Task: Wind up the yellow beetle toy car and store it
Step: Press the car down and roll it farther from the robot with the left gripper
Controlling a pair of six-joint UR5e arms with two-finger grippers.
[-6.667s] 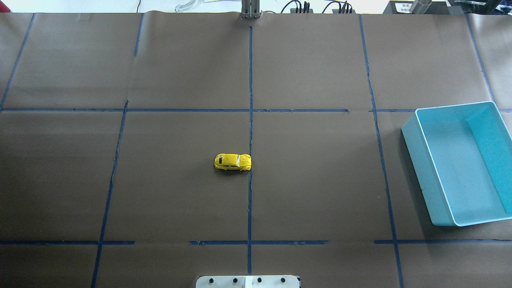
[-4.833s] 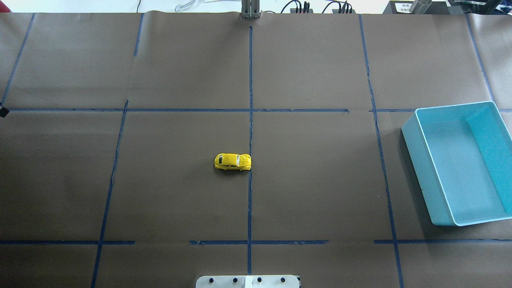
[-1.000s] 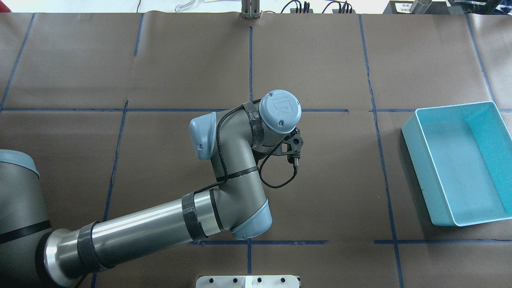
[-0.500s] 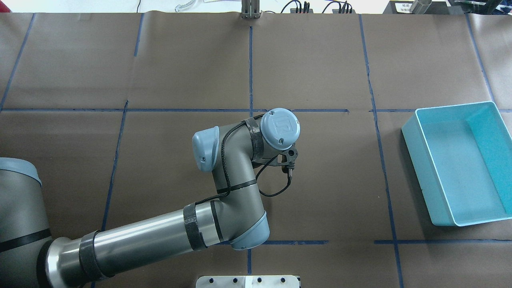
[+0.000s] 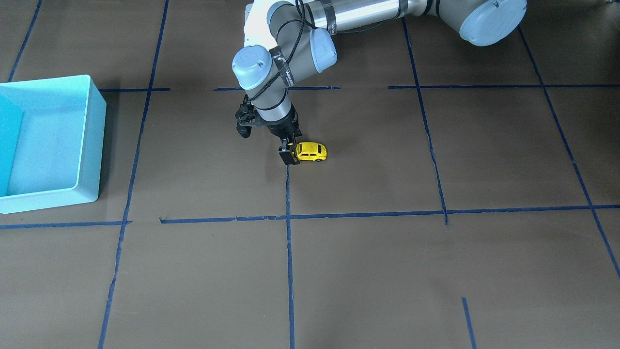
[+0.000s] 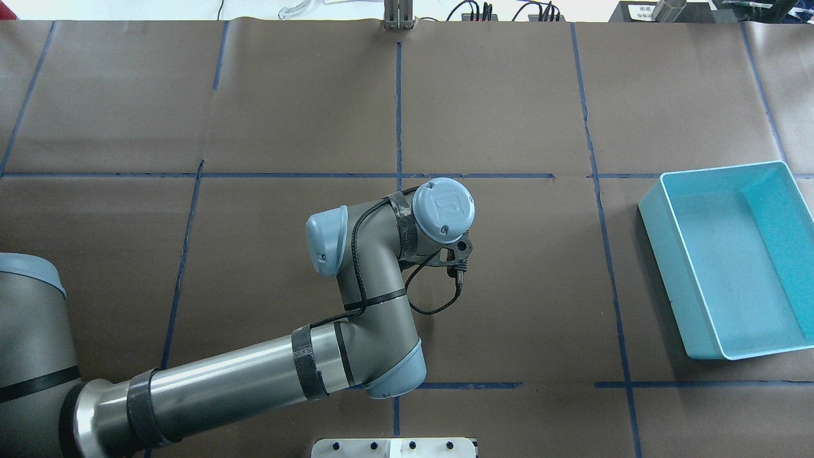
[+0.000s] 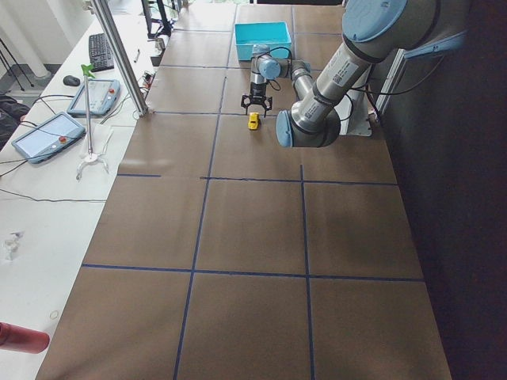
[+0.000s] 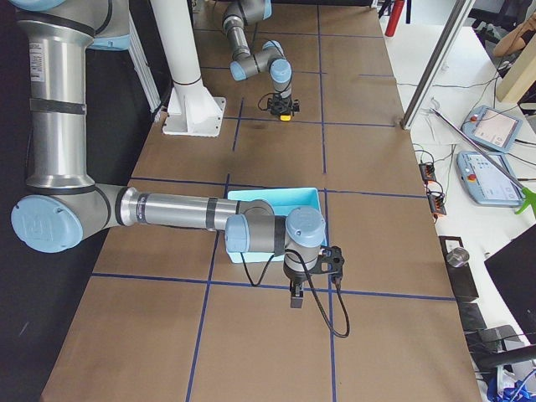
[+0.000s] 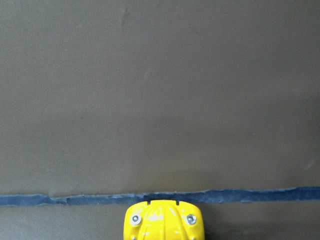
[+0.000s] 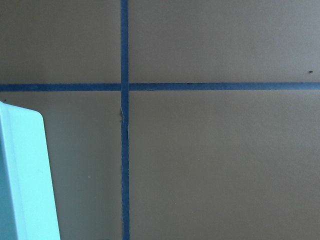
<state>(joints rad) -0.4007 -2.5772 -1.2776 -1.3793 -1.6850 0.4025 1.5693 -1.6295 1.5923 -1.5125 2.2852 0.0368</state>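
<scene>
The yellow beetle toy car (image 5: 311,151) stands on the brown table by the centre tape line. My left gripper (image 5: 289,154) hangs just over the car's end nearest the bin, with the fingers spread and nothing in them. The left wrist view shows only that end of the car (image 9: 163,222), at the bottom edge. In the overhead view the left wrist (image 6: 443,210) hides the car. The car also shows in the exterior left view (image 7: 253,120). My right gripper (image 8: 295,295) hovers low beside the turquoise bin (image 8: 272,198); I cannot tell whether it is open or shut.
The empty turquoise bin (image 5: 48,199) stands at the table's right end, also in the overhead view (image 6: 661,254). Its corner shows in the right wrist view (image 10: 22,175). Blue tape lines (image 5: 288,218) cross the brown table. Tablets and cables (image 7: 47,134) lie off the table.
My left arm came in from the left, over the car, and hid it in the overhead view. In the last second its wrist dropped lower. The car and the bin have not moved.
</scene>
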